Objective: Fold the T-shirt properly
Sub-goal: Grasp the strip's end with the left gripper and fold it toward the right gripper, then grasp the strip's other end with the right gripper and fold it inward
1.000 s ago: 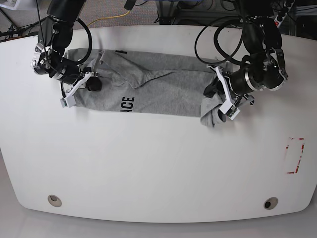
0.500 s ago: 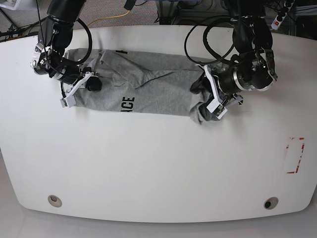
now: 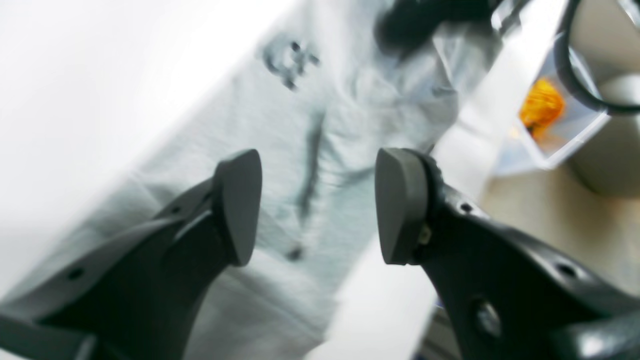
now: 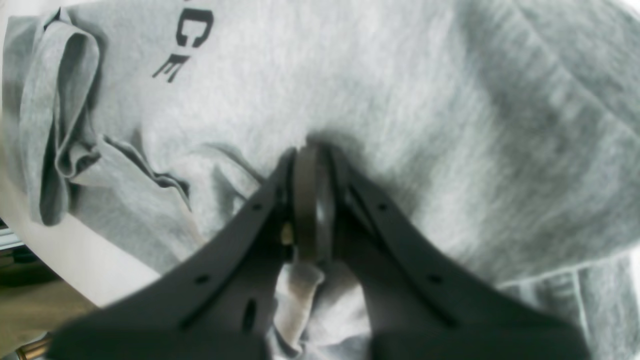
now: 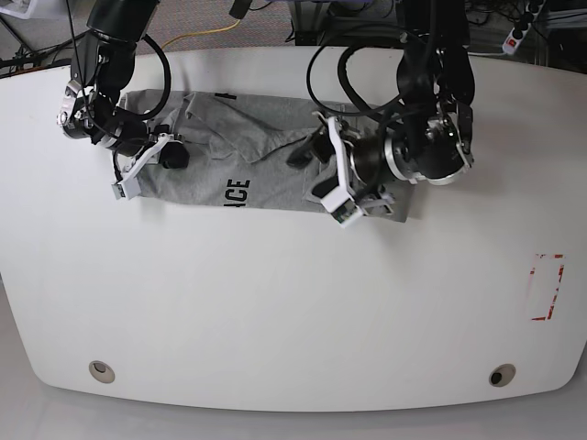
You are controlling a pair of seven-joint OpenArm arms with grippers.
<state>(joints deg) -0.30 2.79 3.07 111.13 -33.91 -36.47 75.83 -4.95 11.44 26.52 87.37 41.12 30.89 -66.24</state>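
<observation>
The light grey T-shirt [image 5: 266, 174] lies as a long band across the far part of the white table [image 5: 275, 302], black letters [image 5: 237, 193] showing on its near edge. Its right end lies folded over to the left. My left gripper [image 5: 316, 172] hovers over that folded part, open, with nothing between its fingers [image 3: 240, 205]; the blurred T-shirt [image 3: 320, 115] lies below. My right gripper [image 5: 172, 157] is at the shirt's left end. In the right wrist view the gripper [image 4: 312, 200] is shut on a pinch of the T-shirt [image 4: 450, 100].
A red tape rectangle [image 5: 548, 287] marks the table at the right. Two round holes [image 5: 101, 370] [image 5: 501, 376] sit near the front edge. Cables [image 5: 206, 35] and equipment lie behind the table's far edge.
My left arm has swept leftward, carrying the shirt's right end over the body, and its jaws have opened and let the cloth go. The right arm has not moved.
</observation>
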